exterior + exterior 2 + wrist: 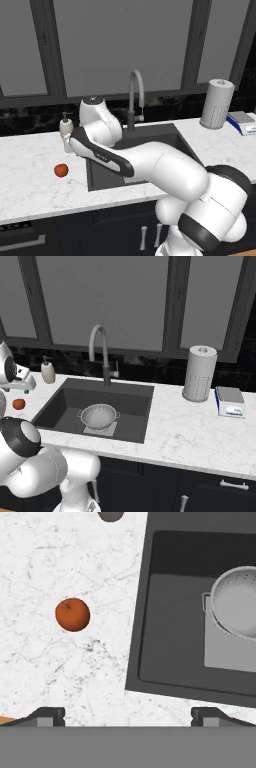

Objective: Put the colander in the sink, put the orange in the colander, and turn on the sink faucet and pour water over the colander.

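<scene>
Colander in sink, unlabelled

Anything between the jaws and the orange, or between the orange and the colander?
Nothing visible. The small round orange fruit sits alone on bare white marble counter, jaws open above it. The silver perforated metal colander sits in the dark grey sink, its bowl empty.

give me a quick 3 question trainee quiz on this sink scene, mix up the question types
1. True or false: the colander already sits inside the sink.
2. Where is the orange? A) in the colander B) on the counter beside the sink C) between the jaws
3. Fill in: the jaws of the gripper stand ____ over the counter.

Key: 1 true; 2 B; 3 open, with nothing between them.
</scene>
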